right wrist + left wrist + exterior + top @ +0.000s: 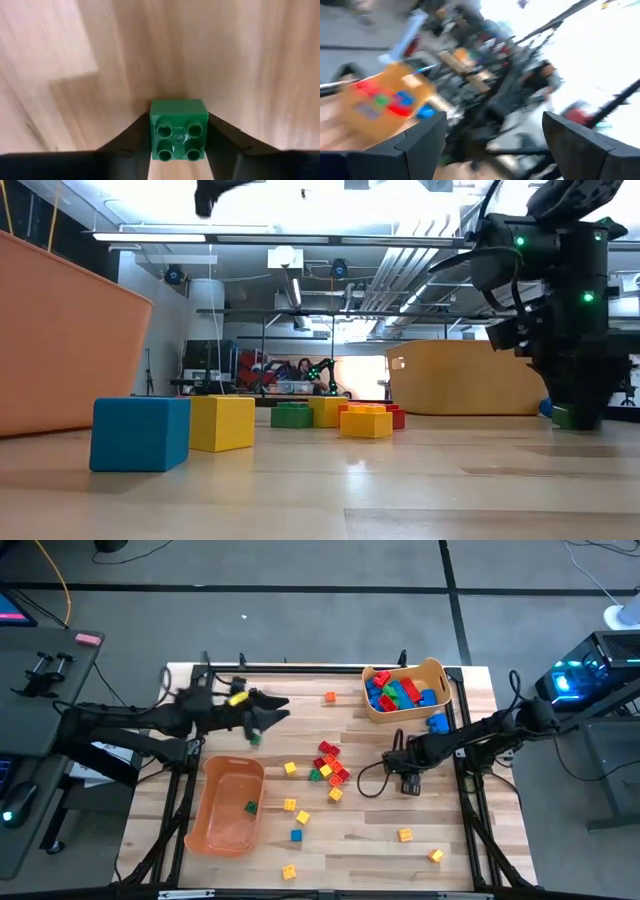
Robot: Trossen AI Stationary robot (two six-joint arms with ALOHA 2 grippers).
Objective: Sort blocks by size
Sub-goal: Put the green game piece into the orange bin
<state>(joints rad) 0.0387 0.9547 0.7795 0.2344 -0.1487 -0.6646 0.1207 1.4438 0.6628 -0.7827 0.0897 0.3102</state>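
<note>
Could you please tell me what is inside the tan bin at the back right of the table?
The tan bin holds a heap of larger bricks: red, blue and green ones show on top. Whatever lies under that heap is covered.

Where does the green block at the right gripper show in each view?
High: hidden under the right gripper.
Low: green block at the right arm's foot, far right.
Left wrist: not in it.
Right wrist: green block at bottom centre, gripped.
Shared landmark: the orange bin.
</note>
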